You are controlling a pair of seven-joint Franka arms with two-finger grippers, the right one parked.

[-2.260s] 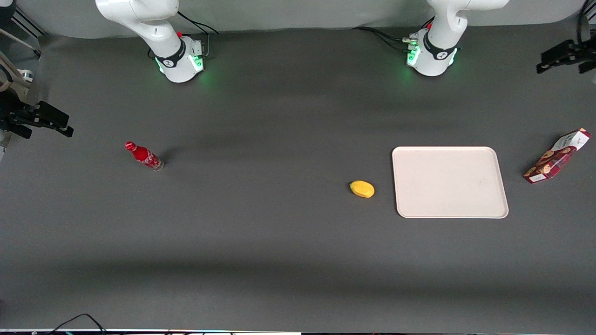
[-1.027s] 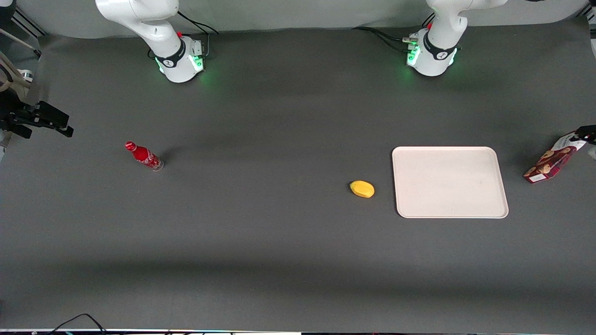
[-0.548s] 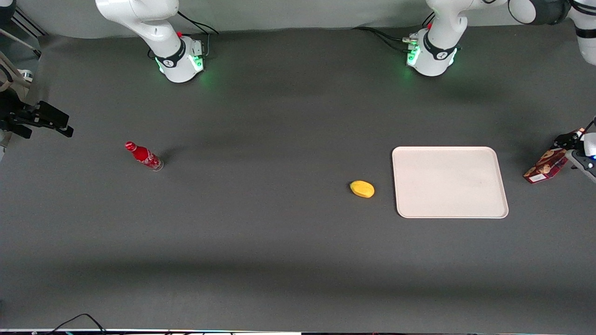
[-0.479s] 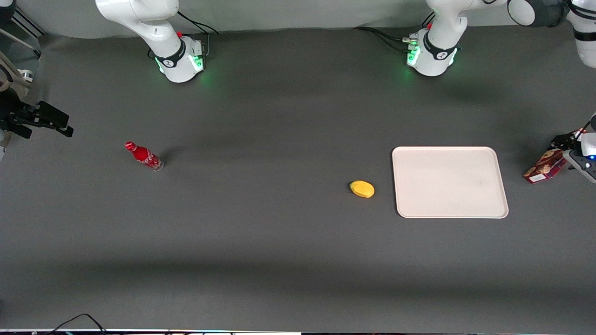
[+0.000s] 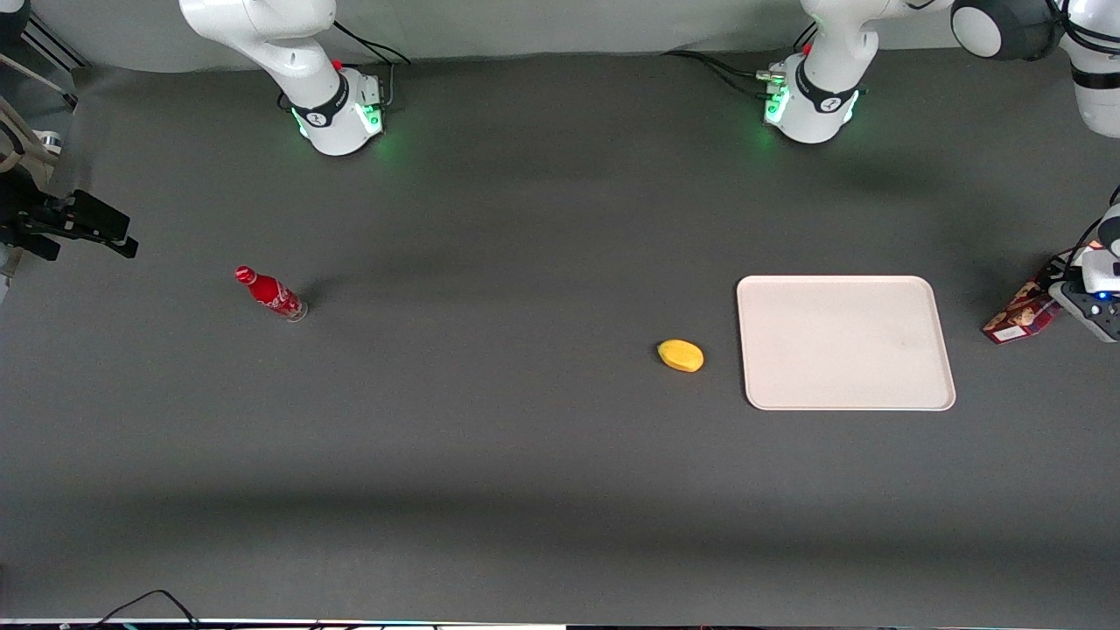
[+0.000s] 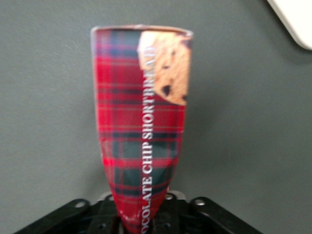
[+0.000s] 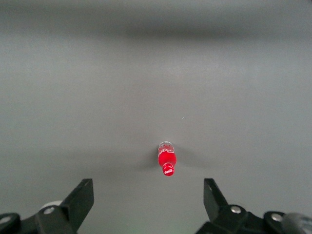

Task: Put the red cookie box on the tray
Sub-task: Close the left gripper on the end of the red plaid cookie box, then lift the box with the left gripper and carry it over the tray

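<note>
The red cookie box (image 6: pixel 141 126) reads "CHOCOLATE CHIP SHORTBREAD" (white letters, lengthwise).

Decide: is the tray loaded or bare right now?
Bare. The tray shows only cream surface; the red cookie box stands on the table beside it, the gripper at its top.

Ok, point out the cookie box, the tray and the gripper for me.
cookie box (image 6: pixel 141 126): left wrist view, on its plaid side panel.
tray (image 5: pixel 844 341): front view, on its bare flat middle.
gripper (image 5: pixel 1069 293): front view, at the cookie box's upper end, toward the working arm's end of the table.
</note>
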